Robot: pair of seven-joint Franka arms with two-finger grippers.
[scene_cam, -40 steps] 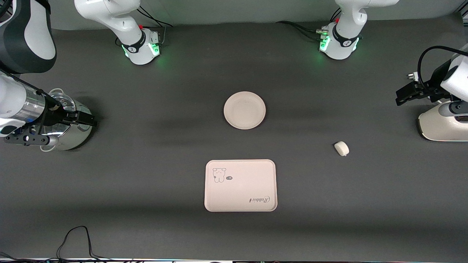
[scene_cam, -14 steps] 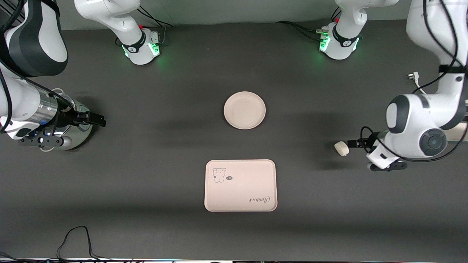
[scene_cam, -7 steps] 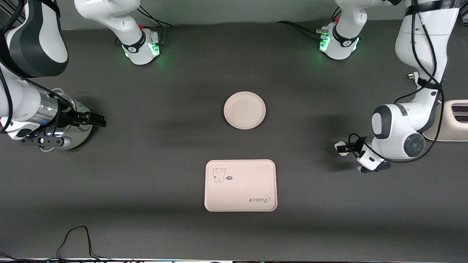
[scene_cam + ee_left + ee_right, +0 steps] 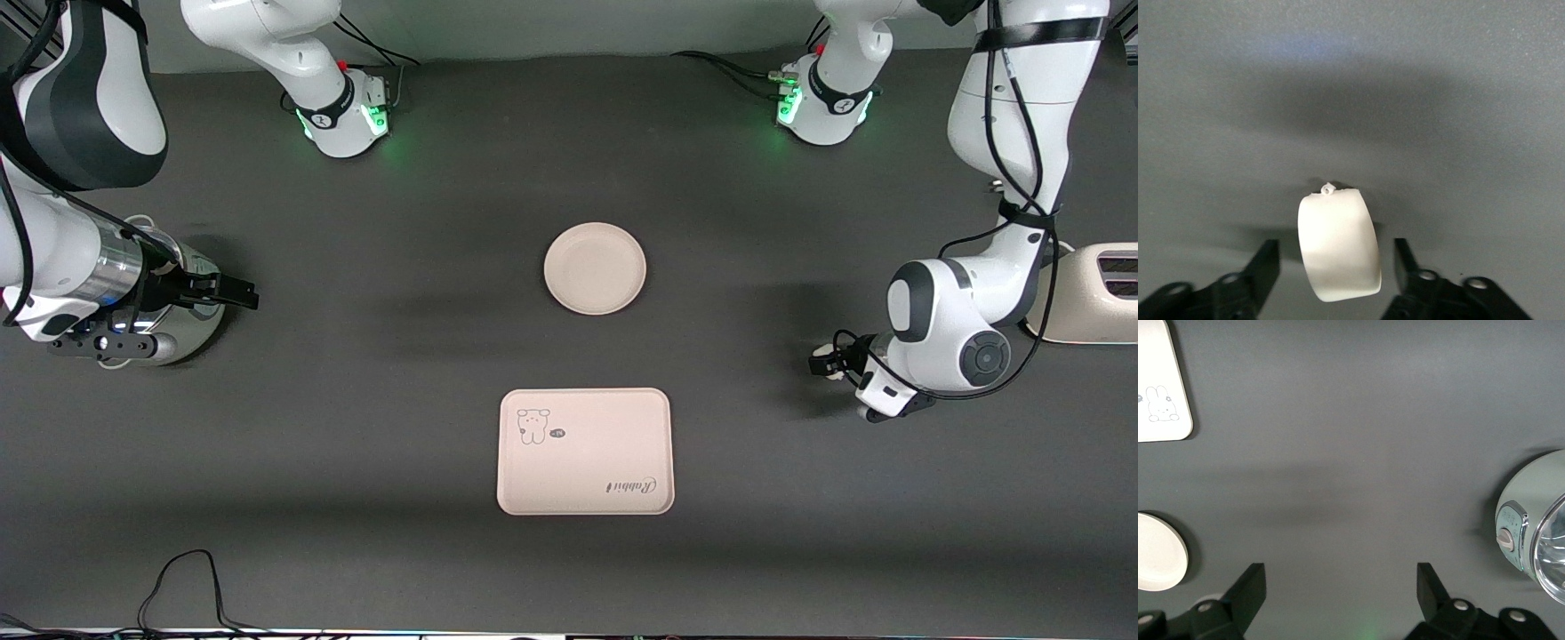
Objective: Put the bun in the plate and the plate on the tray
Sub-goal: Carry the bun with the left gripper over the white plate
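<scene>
Straddling the bun, our left hand sits low on the bench, fingers part-closed with gaps either side, not yet gripping. Our right hand waits wide apart over the cooker.

The left gripper is low at the table, fingers apart; the right gripper waits, spread wide.
</scene>
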